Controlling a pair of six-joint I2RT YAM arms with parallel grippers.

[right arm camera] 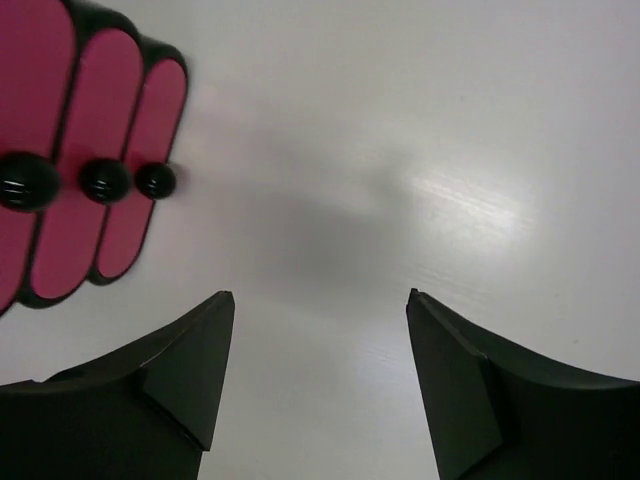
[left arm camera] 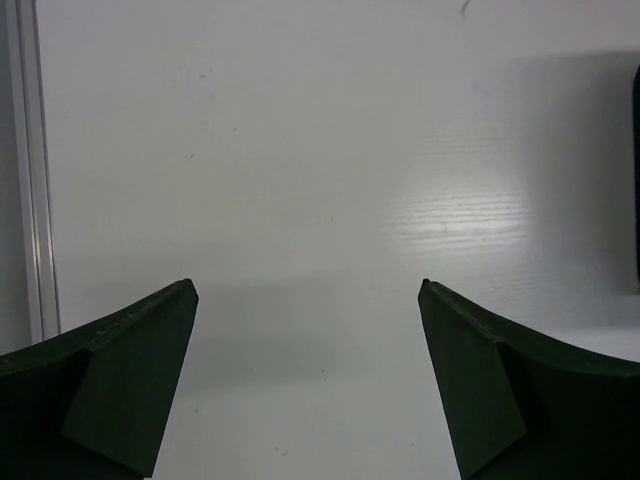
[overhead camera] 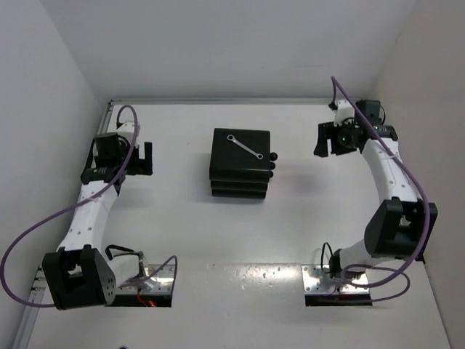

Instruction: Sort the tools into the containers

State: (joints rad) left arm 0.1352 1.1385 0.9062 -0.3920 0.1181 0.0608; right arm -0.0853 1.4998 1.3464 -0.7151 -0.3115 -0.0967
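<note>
Black three-tier cabinet [overhead camera: 240, 163] at the middle of the white table [overhead camera: 182, 233], seen from above and from both wrists.

**Hidden or cut off.** From above, only the cabinet's lid and stacked edges show. Its magenta drawer fronts [right arm camera: 60, 150] face away from that camera, and just the round black knobs [overhead camera: 273, 163] stick out on the side toward the right arm. The right wrist view shows all three fronts lying about flush, cropped at the frame's left edge, so the drawer interiors cannot be seen. In the left wrist view a dark strip [left arm camera: 636, 180] at the right border is too cropped to identify.

**Task object.** The silver wrench [overhead camera: 244, 146] lies diagonally on top of the cabinet, untouched by either arm.

**Grippers.** The left gripper [overhead camera: 145, 156] hangs well apart from the cabinet on the side opposite the knobs, jaws spread, with nothing but bare table between them. The right gripper [overhead camera: 330, 139] hangs off the knob side, also clear of the cabinet, jaws wide apart and empty.

**Surface and room.** The tabletop is matte white with soft glare patches. A metal rail [left arm camera: 30, 170] runs along the table edge beyond the left gripper, away from the cabinet. Plain white walls [overhead camera: 218, 43] enclose three sides. Purple cables [overhead camera: 43, 225] loop along both arms.
</note>
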